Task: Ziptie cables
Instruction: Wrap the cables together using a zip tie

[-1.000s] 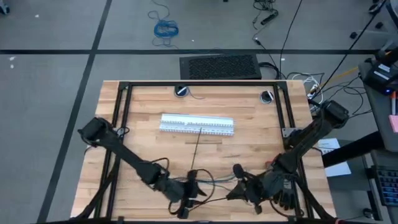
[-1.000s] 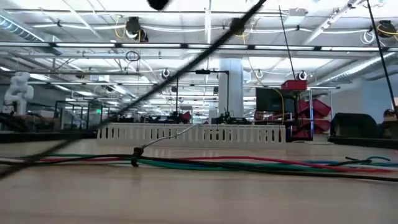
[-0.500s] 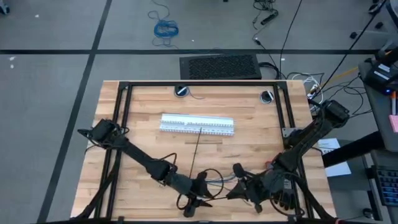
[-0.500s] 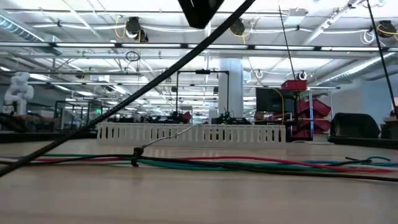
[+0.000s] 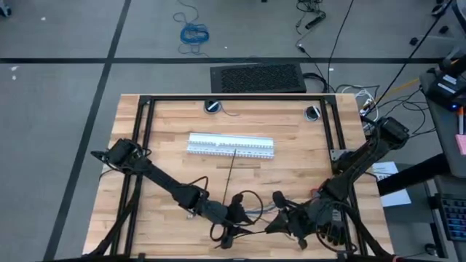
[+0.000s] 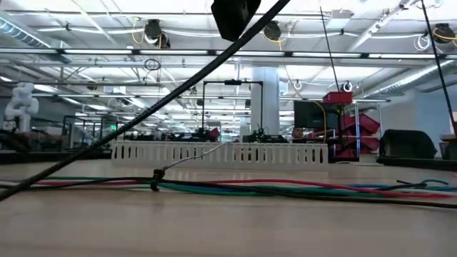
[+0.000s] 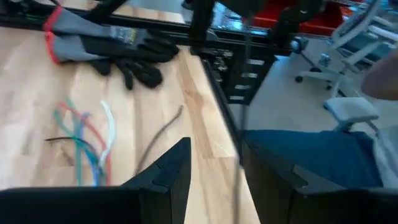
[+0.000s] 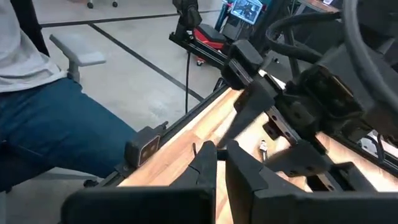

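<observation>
A bundle of thin coloured cables [image 5: 258, 211] [image 6: 285, 189] [image 7: 84, 140] lies along the table near its front edge. One thin dark ziptie [image 6: 143, 118] slants up from the tabletop. It runs between the fingers of my open left gripper [image 5: 227, 231] [image 7: 216, 149] without clearly touching them, toward my right gripper [image 5: 275, 222] [image 8: 221, 149], whose fingers are closed together. Another ziptie [image 5: 229, 178] lies flat on the wood, its far end at the white slotted strips. My right gripper is shut on the raised ziptie, near one end of it, level and from the table's right. Its own fingers [image 8: 208, 165] hide the place of contact. The ziptie [image 7: 241, 124] runs on from it, lifted off the wood, toward my left gripper.
White slotted strips [image 5: 231, 145] [image 6: 221, 152] lie across the table's middle. A black glove [image 7: 106, 43] lies near the front right corner. A seated person's legs [image 8: 56, 137] are close to the front edge. A black frame [image 5: 145, 131] rims the table.
My left gripper has gone toward the table's right edge, closer to my right gripper, and a little toward the far edge. In the low view it has come in along the raised ziptie. The cables on the table have stayed put.
</observation>
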